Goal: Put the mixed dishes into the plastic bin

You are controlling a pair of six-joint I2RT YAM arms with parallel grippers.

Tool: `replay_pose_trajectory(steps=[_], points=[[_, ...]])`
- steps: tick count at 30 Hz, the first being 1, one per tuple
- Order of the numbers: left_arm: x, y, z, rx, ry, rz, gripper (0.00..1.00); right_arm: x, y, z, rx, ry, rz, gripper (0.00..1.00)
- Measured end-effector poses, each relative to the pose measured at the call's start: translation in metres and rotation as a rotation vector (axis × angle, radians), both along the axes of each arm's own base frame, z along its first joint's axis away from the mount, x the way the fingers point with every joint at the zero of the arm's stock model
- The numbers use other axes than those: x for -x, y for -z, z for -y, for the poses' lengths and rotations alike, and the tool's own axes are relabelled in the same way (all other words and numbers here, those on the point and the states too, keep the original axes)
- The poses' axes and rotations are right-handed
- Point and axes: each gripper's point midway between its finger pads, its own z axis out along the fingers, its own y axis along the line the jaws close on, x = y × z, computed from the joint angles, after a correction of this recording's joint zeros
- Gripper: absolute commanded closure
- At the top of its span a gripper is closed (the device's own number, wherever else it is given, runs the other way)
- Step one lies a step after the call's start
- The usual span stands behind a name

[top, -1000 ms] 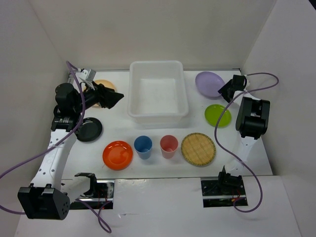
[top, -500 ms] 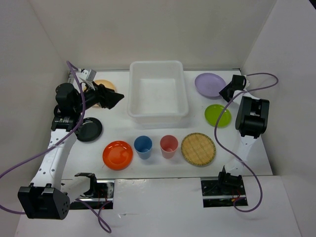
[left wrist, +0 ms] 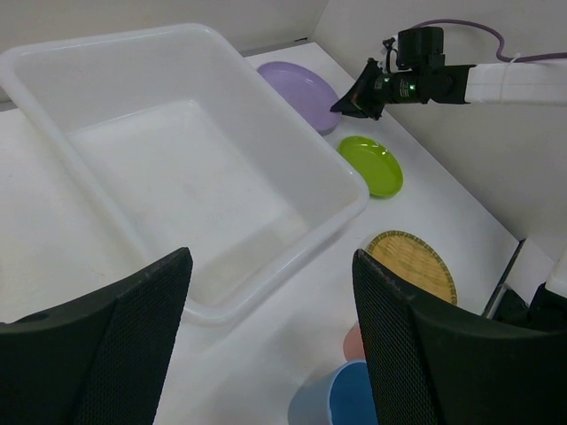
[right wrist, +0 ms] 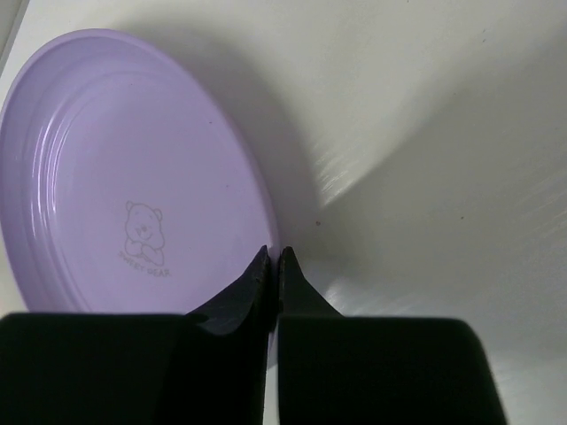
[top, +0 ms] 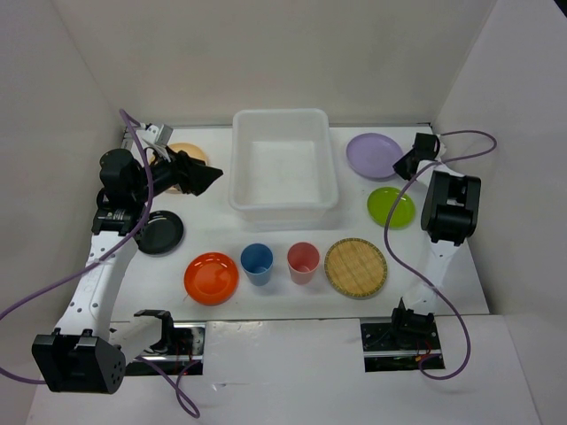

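My right gripper (top: 404, 165) (right wrist: 274, 253) is shut on the right rim of the purple plate (top: 373, 152) (right wrist: 133, 177), one finger inside the rim and one outside. The plate rests on the table right of the white plastic bin (top: 283, 116) (left wrist: 292, 110). Left of the bin, my left gripper (top: 213, 178) (left wrist: 270, 257) hangs wide open and holds nothing. A lime green plate (top: 391, 206), woven disc (top: 355, 266), pink cup (top: 303, 262), blue cup (top: 257, 264), orange plate (top: 211, 277) and black plate (top: 161, 232) lie on the table. A pale yellow plate (top: 186, 151) is partly hidden behind the left arm.
White walls enclose the table on the left, back and right. Purple cables loop beside both arms. The right arm's elbow (top: 450, 212) stands just right of the lime green plate.
The right jaws have closed onto the purple plate's rim, and the plate has settled slightly. The left arm has stayed where it was.
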Motion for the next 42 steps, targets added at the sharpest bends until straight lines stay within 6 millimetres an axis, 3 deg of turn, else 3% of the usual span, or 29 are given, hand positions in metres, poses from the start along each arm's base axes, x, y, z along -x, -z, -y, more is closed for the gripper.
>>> replay_pose_trajectory(steps=[5,8,10,15,19,23,25,27,30,32,37,42], points=[[0.000,0.000,0.000,-0.001,-0.003,0.001,0.20,0.014,-0.003,-0.010,-0.009,0.011,-0.008,1.00],[0.000,0.000,0.000,-0.001,-0.003,0.000,0.20,0.033,-0.023,-0.021,0.010,0.019,-0.008,1.00],[0.000,0.000,0.000,-0.001,-0.004,0.000,0.20,0.039,-0.051,-0.031,0.033,0.020,0.026,1.00],[0.000,0.000,0.000,-0.001,-0.003,-0.001,0.20,0.044,-0.156,-0.060,0.083,0.022,0.234,1.00],[0.000,0.001,0.000,-0.001,-0.003,-0.002,0.20,0.061,-0.227,-0.070,0.099,0.031,0.382,1.00],[0.000,0.001,0.000,0.000,-0.002,-0.003,0.20,0.084,-0.279,-0.082,0.111,0.027,0.492,1.00],[0.000,0.000,0.000,0.002,0.001,-0.004,0.20,0.091,-0.296,-0.107,0.106,-0.020,0.532,1.00],[0.001,0.000,0.001,0.003,0.005,-0.005,0.20,0.093,-0.307,-0.148,0.093,-0.103,0.551,1.00],[0.002,-0.001,0.001,0.003,0.005,-0.001,0.20,0.086,-0.311,-0.218,0.063,-0.244,0.556,1.00],[0.006,-0.005,0.001,0.003,0.004,0.009,0.20,0.078,-0.294,-0.257,0.048,-0.323,0.526,1.00],[0.020,-0.018,0.000,-0.002,0.000,0.050,0.20,0.047,-0.217,-0.304,0.057,-0.408,0.371,1.00],[0.023,-0.018,-0.005,-0.008,-0.038,0.037,0.20,0.016,-0.147,-0.333,0.082,-0.445,0.238,1.00]])
